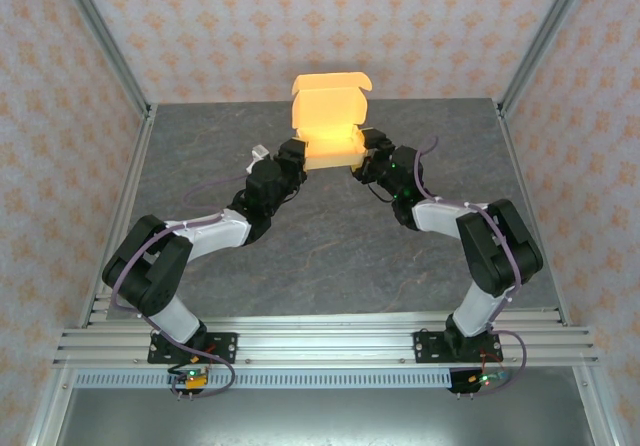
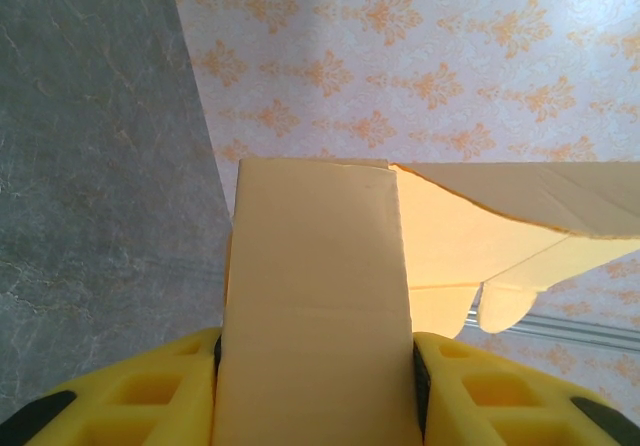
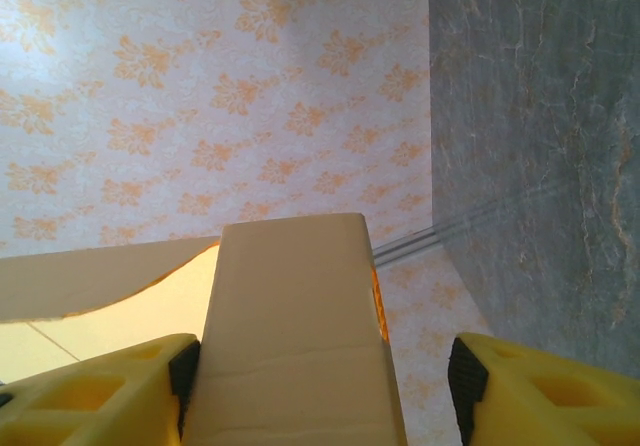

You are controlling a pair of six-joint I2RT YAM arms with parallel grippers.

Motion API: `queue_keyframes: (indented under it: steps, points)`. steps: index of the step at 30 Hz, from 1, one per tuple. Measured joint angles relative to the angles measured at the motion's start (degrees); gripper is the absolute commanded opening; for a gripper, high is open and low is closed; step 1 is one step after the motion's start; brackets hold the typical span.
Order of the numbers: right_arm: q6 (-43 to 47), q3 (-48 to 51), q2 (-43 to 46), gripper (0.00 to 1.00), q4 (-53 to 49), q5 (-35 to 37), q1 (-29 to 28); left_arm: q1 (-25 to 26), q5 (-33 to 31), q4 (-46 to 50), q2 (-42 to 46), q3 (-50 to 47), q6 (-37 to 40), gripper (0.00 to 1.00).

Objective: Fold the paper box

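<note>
Paper box [image 1: 330, 118], tan, lid up, tight in left pincer [image 2: 315, 391], loose in wider right pincer [image 3: 322, 391].

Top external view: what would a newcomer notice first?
The glowing orange-tan paper box, lid flap up, is at the far middle of the table. The left gripper and right gripper meet it from either side, arms forming an arch.

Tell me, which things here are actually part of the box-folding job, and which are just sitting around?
In the job:
paper box, top flap standing up
left gripper, clamped on a box panel
right gripper, a panel between its fingers, with a gap on one side

Just there:
grey table
patterned wall
metal frame rail
</note>
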State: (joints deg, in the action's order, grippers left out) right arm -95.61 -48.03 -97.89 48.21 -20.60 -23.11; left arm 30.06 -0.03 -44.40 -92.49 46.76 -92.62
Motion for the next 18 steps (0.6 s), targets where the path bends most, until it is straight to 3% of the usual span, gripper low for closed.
queue_keyframes:
  steps: [4,11,18]
  points:
    - [-0.24,0.04,0.00,0.71,0.26,0.22,0.00,0.00,-0.02,0.00,0.15,0.00,-0.17,0.27]
    - [-0.13,0.04,0.00,0.53,0.74,0.28,0.00,0.00,-0.02,0.26,0.37,0.00,-0.13,0.27]
    - [1.62,-0.09,0.00,0.47,0.63,-0.15,0.00,0.00,-0.02,0.48,0.42,0.00,-0.13,0.27]
